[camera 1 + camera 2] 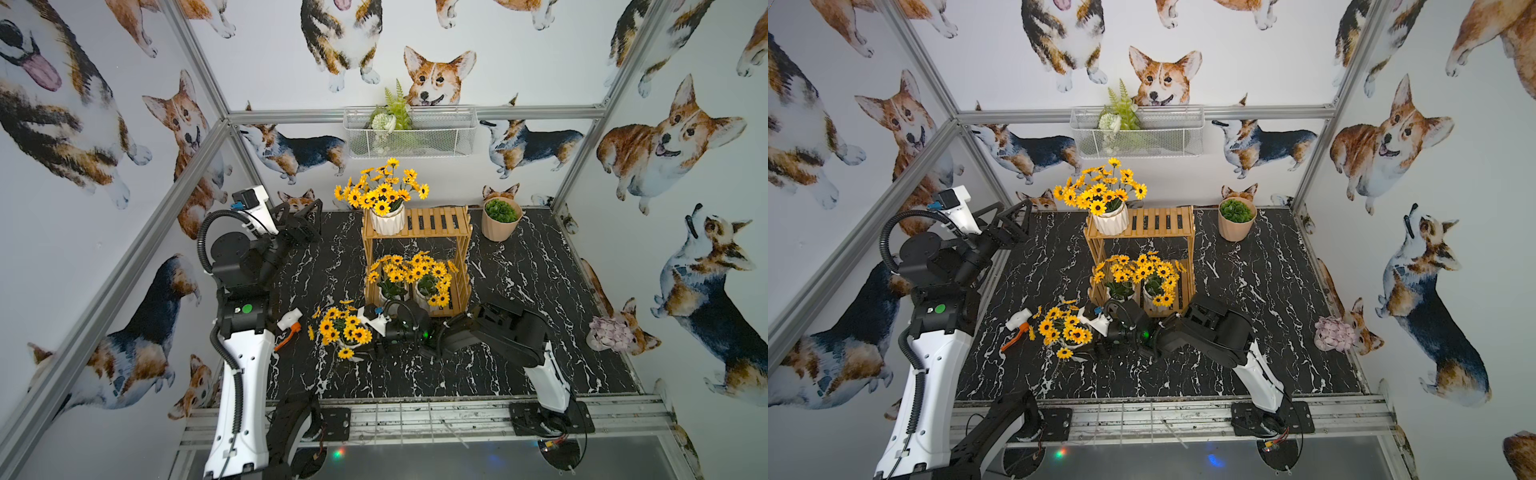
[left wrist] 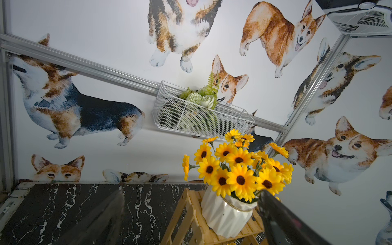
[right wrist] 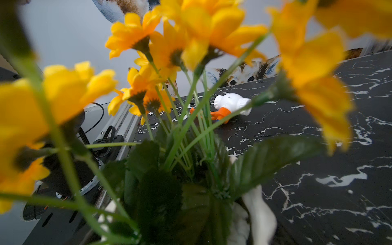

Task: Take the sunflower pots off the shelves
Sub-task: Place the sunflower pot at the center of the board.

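The shelves (image 1: pixel 436 222) stand mid-table. One sunflower pot (image 1: pixel 387 219) sits at the left of the top tier, and two more (image 1: pixel 390 291) (image 1: pixel 428 293) share the lower tier. A fourth sunflower pot (image 1: pixel 348 334) is down on the table in front of the shelves. My right gripper (image 1: pixel 361 351) reaches in low from the right and is closed on it. In the right wrist view its white rim (image 3: pixel 262 218) and blooms fill the picture, hiding the jaws. My left gripper (image 1: pixel 303 208) hangs open and empty, raised at the back left, facing the top-tier pot (image 2: pixel 227 214).
A white and orange spray head (image 1: pixel 291 326) lies left of the table pot. A beige pot with a green plant (image 1: pixel 500 218) stands right of the shelves. A white wire basket (image 1: pixel 409 133) hangs on the back wall. A pale purple flower bunch (image 1: pixel 609 332) lies by the right wall.
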